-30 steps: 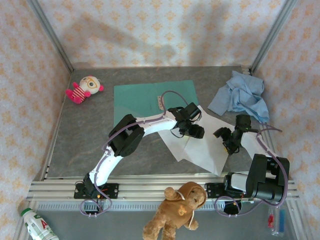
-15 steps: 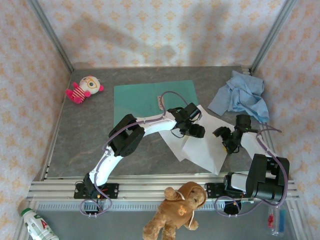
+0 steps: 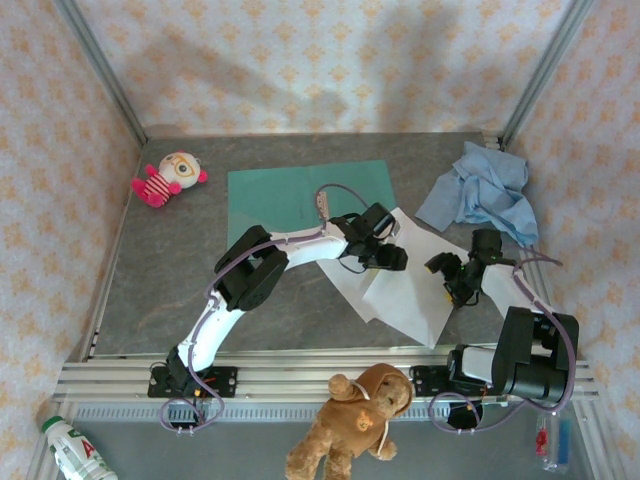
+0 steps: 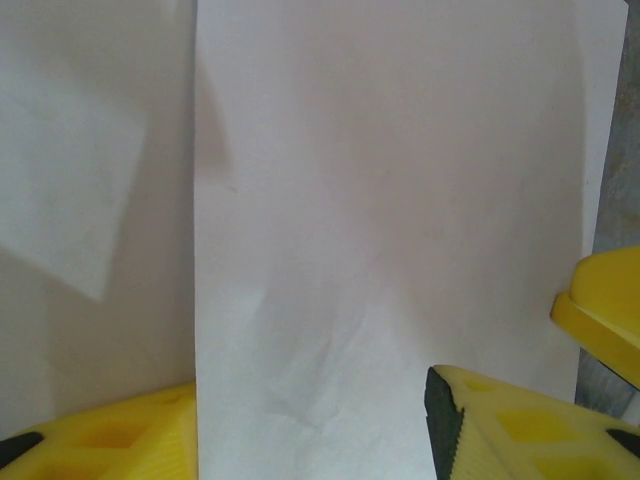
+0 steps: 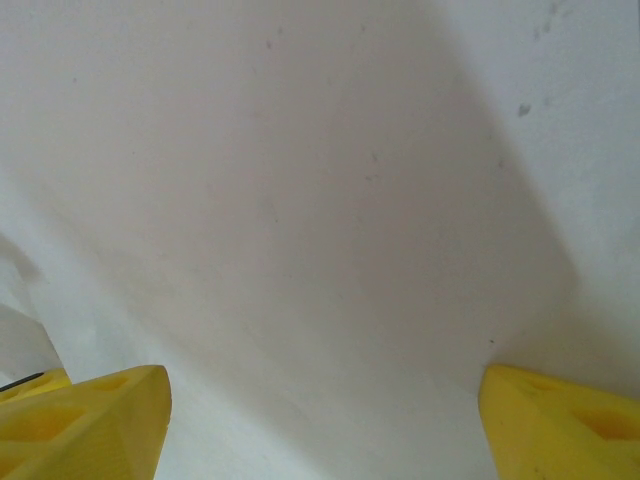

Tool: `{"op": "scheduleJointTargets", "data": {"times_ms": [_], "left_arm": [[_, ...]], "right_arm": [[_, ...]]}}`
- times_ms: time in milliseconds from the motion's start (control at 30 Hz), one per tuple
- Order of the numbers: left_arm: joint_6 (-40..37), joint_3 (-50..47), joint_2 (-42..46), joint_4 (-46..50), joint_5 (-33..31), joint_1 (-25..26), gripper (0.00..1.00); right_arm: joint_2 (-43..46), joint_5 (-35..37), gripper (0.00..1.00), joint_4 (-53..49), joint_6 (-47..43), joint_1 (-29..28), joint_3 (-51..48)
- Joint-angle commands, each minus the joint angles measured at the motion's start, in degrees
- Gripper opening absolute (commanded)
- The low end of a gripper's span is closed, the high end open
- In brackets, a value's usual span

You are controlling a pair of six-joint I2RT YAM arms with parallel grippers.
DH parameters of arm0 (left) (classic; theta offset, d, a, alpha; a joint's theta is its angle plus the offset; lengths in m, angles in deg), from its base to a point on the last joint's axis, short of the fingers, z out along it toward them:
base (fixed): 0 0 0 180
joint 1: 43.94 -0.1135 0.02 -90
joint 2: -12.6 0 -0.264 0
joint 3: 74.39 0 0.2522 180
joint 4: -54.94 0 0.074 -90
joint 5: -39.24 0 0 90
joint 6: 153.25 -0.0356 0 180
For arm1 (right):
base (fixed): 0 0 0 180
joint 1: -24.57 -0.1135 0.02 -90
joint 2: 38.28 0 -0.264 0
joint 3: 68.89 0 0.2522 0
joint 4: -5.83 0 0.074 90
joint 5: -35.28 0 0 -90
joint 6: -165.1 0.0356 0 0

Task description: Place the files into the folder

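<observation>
nearest us, in front of the rail, a brown teddy bear (image 3: pixel 355 420) lies between the arm bases, and a white bottle (image 3: pixel 70 450) lies at the near left corner. on the grey counter (image 3: pixel 170 290) the files (image 3: pixel 410 300), two white sheets, overlap askew on the near right side. the right pincer (image 3: pixel 452 282) hangs low at their right edge, its yellow fingers (image 5: pixel 90 425) spread wide over bare paper. the left pincer (image 3: pixel 388 258) sits over the sheets' far part, its fingers (image 4: pixel 505 430) parted with nothing clamped between them. beyond lies the folder (image 3: pixel 285 200), flat and teal, its near right corner just beside the sheets; we cannot tell whether they touch. farthest back are a light blue cloth (image 3: pixel 480 195) on the right and a pink striped doll (image 3: pixel 165 180) on the left.
</observation>
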Motion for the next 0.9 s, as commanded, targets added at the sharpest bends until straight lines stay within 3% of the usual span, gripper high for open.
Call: {"op": "scheduleJointTargets", "data": {"times_ms": [0, 500, 867], "left_arm": [[0.9, -2.1, -0.5, 1.4, -0.3, -0.5, 0.54], [0.0, -1.2, 1.5, 2.8, -0.5, -1.9, 0.17], [0.9, 4.7, 5.7, 4.6, 2.6, -3.8, 0.0]], "right_arm": [[-0.5, -0.8, 0.81, 0.7, 1.0, 0.0, -0.5], [0.8, -0.2, 0.81, -2.0, -0.4, 0.0, 1.3], [12.1, -4.8, 0.82, -5.3, -2.3, 0.0, 6.9]]}}
